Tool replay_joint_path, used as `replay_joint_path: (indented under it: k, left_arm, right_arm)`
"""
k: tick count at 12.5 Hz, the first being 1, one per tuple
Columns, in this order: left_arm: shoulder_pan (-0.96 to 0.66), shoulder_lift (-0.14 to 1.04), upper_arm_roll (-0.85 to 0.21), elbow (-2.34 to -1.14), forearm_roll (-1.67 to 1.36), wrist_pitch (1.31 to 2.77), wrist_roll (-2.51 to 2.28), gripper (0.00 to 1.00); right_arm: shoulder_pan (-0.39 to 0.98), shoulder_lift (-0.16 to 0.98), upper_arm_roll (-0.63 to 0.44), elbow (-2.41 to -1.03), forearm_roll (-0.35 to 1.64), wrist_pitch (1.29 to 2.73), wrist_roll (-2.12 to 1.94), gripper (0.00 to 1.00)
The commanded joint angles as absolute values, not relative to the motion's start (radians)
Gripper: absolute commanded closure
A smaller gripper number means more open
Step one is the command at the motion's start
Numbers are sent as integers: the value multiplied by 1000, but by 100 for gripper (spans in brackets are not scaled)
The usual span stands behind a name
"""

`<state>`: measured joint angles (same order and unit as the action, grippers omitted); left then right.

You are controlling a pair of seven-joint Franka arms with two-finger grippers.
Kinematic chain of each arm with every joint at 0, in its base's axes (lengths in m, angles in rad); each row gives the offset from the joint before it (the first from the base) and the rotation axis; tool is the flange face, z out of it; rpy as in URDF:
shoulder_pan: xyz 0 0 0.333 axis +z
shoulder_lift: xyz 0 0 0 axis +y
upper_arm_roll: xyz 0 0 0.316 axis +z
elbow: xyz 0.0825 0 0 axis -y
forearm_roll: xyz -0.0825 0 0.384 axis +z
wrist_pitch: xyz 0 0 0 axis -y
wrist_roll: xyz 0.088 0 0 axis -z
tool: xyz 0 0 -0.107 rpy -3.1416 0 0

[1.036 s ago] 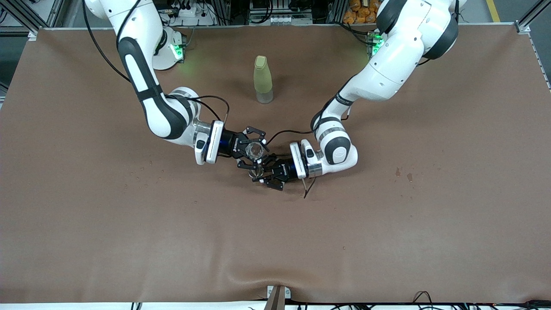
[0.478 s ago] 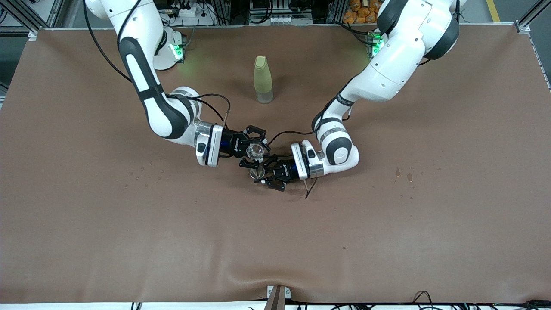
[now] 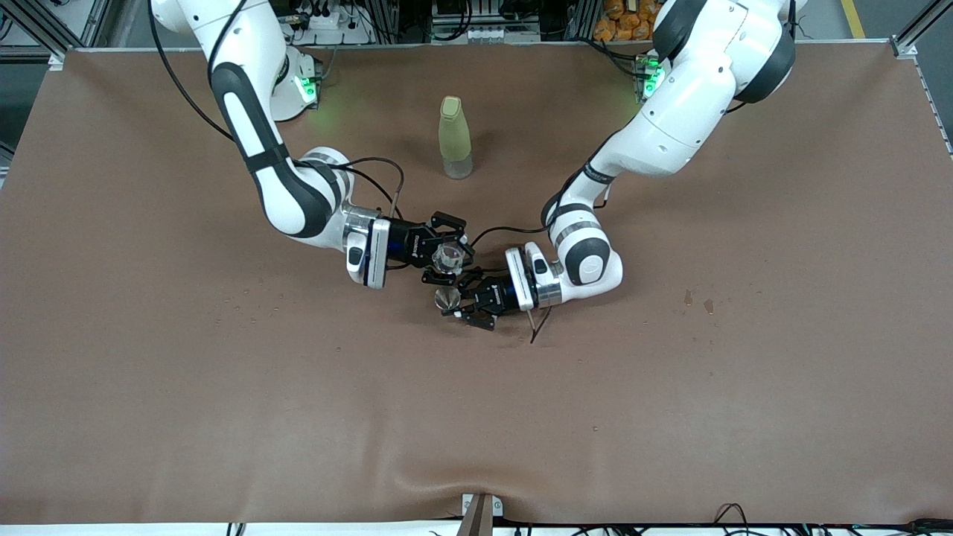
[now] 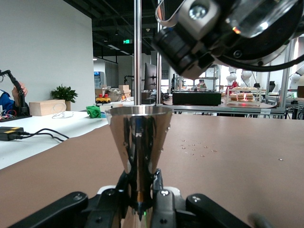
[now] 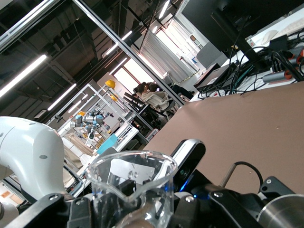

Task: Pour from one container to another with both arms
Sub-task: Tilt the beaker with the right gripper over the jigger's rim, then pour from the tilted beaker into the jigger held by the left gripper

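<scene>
A brown cloth covers the surface (image 3: 670, 417), with the two hands meeting near the centre of the front frame. The right hand (image 3: 445, 254) is clamped on a clear glass beaker (image 3: 447, 257), its spouted rim showing low in the right wrist frame (image 5: 130, 183). The beaker is tipped, its mouth leaning toward the metal cup just below it in the front frame. The left hand (image 3: 461, 301) is closed on that shiny metal cup (image 3: 446, 299), a cone flaring wide at the top; in the left wrist frame (image 4: 138, 142) it stands upright, long axis vertical, its narrow foot hidden between the fingers (image 4: 159, 187). A pale yellow-green bottle (image 3: 454, 137) stands upright in the upper middle of the front frame. The beaker's contents are hard to make out.
</scene>
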<state>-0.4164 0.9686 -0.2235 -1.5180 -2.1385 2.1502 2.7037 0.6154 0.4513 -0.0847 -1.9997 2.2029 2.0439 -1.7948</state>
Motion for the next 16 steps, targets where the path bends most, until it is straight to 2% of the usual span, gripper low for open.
replay_joint_path:
  k: [1, 16]
  left_arm:
    - [-413, 922, -222, -1548, -2096, 2181, 2680, 100]
    - [-394, 868, -232, -1651, -2075, 2178, 2677, 100]
  right_arm:
    - [626, 442, -81, -2002, 2229, 2042, -1721, 100]
    - [624, 430, -69, -2014, 2209, 2036, -1441, 100]
